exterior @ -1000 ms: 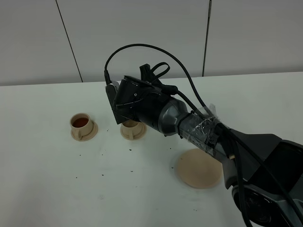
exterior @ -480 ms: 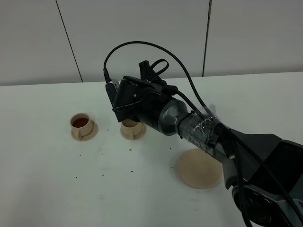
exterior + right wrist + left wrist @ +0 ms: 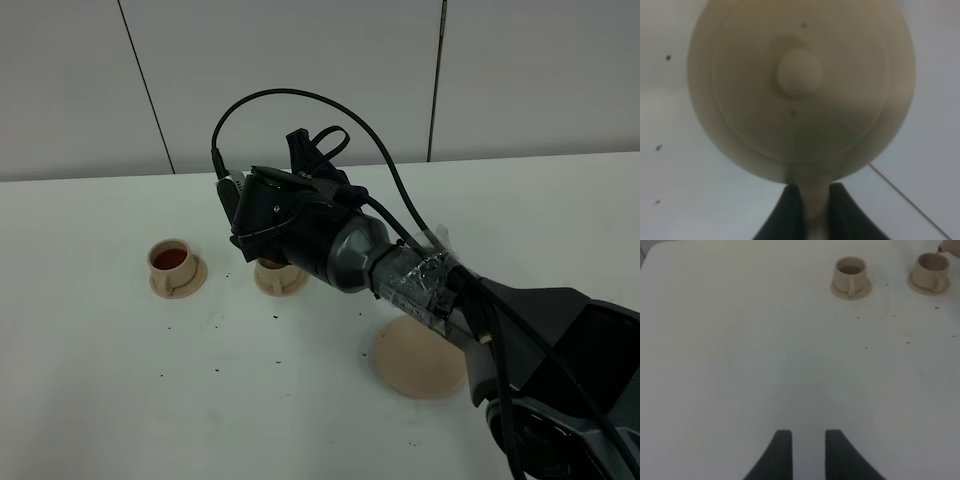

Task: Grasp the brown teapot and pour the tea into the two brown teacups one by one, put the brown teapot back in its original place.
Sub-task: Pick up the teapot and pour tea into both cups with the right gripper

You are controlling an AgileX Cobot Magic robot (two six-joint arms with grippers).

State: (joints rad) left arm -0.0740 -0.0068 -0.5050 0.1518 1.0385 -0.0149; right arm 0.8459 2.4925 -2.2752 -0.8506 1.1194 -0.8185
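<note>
Two narrowly parted black fingers (image 3: 782,452) of the left pincer (image 3: 805,440) hang over the white surface (image 3: 740,365), gripping nothing. Nearest the high camera lies the flat round beige-tan clay disc (image 3: 420,362). Beyond it, the right pincer (image 3: 812,195) clamps the loop handle of the squat beige-tan clay teapot (image 3: 800,85) above one small beige-tan cylindrical cup (image 3: 275,280). Its twin (image 3: 172,262), farther left, holds dark tea.

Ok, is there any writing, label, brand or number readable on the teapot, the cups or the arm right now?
No readable text in any view.
the brown teapot: plain clay lid, no stamp.
the filled teacup and the teacup under the spout: unmarked.
the large saucer: blank.
the taped wrist section of the right arm: no legible label.
the table: only dark specks, no print.
</note>
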